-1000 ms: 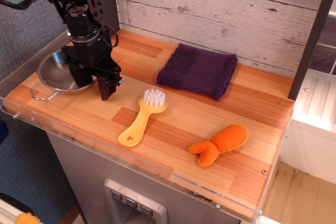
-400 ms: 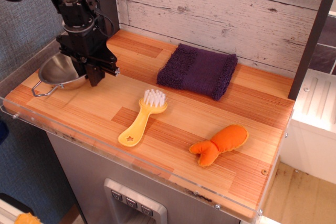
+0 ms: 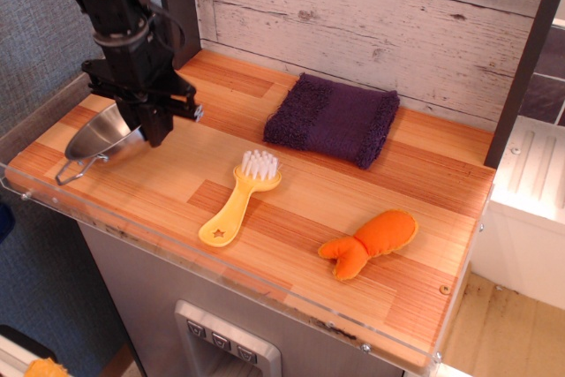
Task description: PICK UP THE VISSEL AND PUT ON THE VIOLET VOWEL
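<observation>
The vissel (image 3: 95, 136), a small shiny steel bowl with wire loop handles, is at the far left of the wooden counter. It is tilted, its right rim raised. My black gripper (image 3: 148, 130) is shut on that right rim and holds it up from above. One wire handle (image 3: 76, 170) hangs low near the counter's front left edge. The violet vowel (image 3: 334, 118), a folded dark purple towel, lies flat at the back middle of the counter, well to the right of the gripper.
A yellow brush (image 3: 240, 196) with white bristles lies between bowl and towel, nearer the front. An orange plush toy (image 3: 369, 243) lies at the front right. A whitewashed plank wall (image 3: 371, 15) runs behind. A clear plastic lip (image 3: 177, 253) edges the counter front.
The gripper has moved left and up with the bowl's rim in it. The bowl, flat on the counter a second ago, is now tilted and partly lifted.
</observation>
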`<action>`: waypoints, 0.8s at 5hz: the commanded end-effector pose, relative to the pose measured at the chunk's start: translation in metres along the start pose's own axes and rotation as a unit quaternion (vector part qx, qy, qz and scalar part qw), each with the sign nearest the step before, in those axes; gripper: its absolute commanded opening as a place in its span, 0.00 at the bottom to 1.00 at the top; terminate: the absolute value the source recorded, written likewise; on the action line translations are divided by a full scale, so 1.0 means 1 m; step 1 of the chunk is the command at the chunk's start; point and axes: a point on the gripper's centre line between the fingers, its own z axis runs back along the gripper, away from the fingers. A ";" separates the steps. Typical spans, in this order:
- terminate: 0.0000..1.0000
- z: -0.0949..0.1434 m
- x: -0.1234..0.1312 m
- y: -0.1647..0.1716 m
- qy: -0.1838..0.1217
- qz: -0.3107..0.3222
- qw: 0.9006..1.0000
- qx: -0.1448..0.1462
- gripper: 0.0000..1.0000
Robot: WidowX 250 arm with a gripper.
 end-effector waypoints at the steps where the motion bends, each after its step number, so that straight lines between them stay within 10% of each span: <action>1: 0.00 0.052 0.041 -0.065 -0.044 -0.051 0.997 -0.038 0.00; 4: 0.00 0.033 0.082 -0.152 -0.039 -0.128 0.990 -0.055 0.00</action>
